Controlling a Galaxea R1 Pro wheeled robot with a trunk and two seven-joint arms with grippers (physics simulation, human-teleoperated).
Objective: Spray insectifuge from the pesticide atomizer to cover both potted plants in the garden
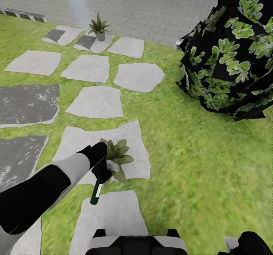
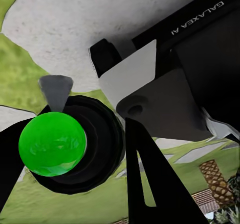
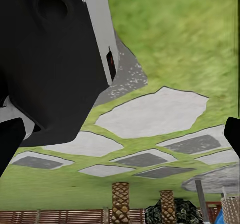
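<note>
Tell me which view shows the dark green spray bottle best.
Head view: the slim dark green spray bottle hangs from the left gripper beside the near olive-leaved potted plant. The left wrist view gives just its round black top end-on, with a grey nozzle and a bright green ball on it.

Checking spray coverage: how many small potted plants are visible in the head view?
2: one potted plant by the left gripper holding the atomizer; another far off near the paving.

lawn [image 1: 197, 164] bears stones [image 1: 96, 102], 2 plants [image 1: 99, 27]
</note>
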